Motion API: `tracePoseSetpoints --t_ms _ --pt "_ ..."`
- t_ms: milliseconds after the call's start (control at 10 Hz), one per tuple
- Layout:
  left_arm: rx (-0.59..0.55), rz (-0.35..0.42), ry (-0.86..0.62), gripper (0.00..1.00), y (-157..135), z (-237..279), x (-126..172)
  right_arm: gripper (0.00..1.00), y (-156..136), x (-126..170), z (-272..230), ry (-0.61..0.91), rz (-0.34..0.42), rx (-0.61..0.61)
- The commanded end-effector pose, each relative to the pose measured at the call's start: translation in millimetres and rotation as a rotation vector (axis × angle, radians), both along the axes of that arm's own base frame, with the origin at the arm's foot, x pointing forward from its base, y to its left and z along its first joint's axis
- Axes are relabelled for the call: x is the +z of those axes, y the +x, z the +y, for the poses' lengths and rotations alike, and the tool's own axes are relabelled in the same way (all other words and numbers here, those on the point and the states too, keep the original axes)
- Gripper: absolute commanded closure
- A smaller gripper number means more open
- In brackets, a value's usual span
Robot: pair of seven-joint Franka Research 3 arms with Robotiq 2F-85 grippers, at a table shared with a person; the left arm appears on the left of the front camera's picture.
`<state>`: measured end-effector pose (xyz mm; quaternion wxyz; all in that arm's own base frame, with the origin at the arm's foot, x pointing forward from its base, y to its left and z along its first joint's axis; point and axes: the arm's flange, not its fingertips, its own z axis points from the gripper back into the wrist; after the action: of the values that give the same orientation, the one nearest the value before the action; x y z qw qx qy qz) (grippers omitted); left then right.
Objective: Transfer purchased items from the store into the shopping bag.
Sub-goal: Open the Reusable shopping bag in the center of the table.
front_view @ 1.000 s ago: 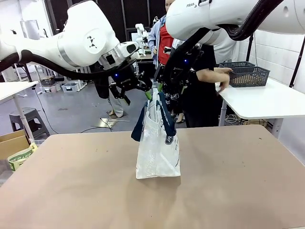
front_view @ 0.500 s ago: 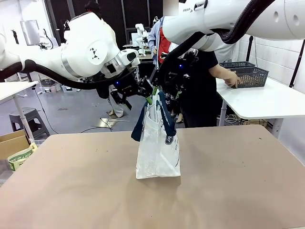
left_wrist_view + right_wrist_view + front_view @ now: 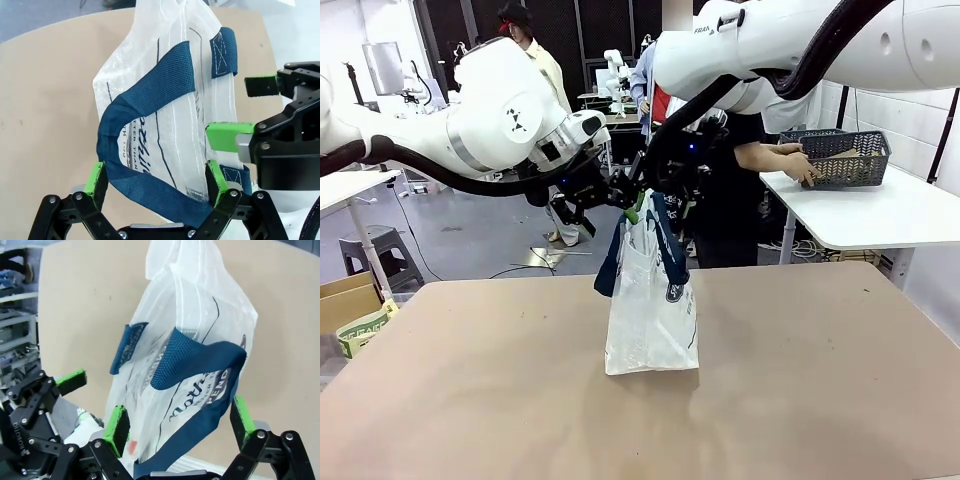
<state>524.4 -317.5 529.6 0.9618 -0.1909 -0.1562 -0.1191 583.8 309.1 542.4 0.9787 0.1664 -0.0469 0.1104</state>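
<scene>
Left pincer [image 3: 155, 177]: released, green pads spread wide. 1 dark navy woven strap handle [image 3: 142, 100] loops loosely between them, unclamped. Right pincer [image 3: 179, 425]: likewise released, its pads either side of the 2nd navy strap handle [image 3: 200, 362]. In the front view your 2 pincers meet just above the mouth of the translucent clear plastic shopping bag [image 3: 650, 320], which stands upright near the middle of the tan table [image 3: 470, 390].

Progress: the bag looks empty through its walls, so reckon 0 items transferred. At the far side a person's hand [image 3: 800, 165] is at the dark grey mesh basket [image 3: 850, 158] on a white side table [image 3: 880, 215]. What the basket holds you cannot tell. Probably left: close on the handles, spread the mouth, take in the goods.

Room: the pincers sit close together over the rim, so you have little clearance there. There is open table on every side of the bag, and its edges are well apart from it.
</scene>
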Motion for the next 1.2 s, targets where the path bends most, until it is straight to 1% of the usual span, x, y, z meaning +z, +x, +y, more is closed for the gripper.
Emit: tracePoseSetpoints --t_ms 0,300,400,500,600,900,1000,1100 --pt "-0.008 -0.013 -0.024 0.00 -4 10 -2 0.00 8 1 7 -0.039 0.048 -0.017" --pt "0.002 0.019 -0.012 0.00 0 7 -4 0.00 8 -6 8 -0.101 0.090 -0.032" --pt "-0.003 0.012 -0.010 0.00 1 4 -5 0.00 8 -9 9 -0.111 0.092 -0.011" --pt "-0.015 -0.020 0.016 0.19 1 2 -3 0.06 6 -13 10 -0.131 0.065 0.028" --pt "-0.016 -0.051 0.026 0.38 1 1 -2 0.26 4 -15 10 -0.127 0.062 0.053" --pt "-0.015 -0.049 0.035 0.96 0 -1 -2 0.85 5 -19 11 -0.117 0.076 0.058" --pt "-0.015 -0.049 0.036 1.00 0 -1 -1 1.00 4 -18 11 -0.118 0.074 0.057" --pt "-0.012 -0.051 0.039 1.00 -1 -1 -1 1.00 4 -18 10 -0.115 0.072 0.058"
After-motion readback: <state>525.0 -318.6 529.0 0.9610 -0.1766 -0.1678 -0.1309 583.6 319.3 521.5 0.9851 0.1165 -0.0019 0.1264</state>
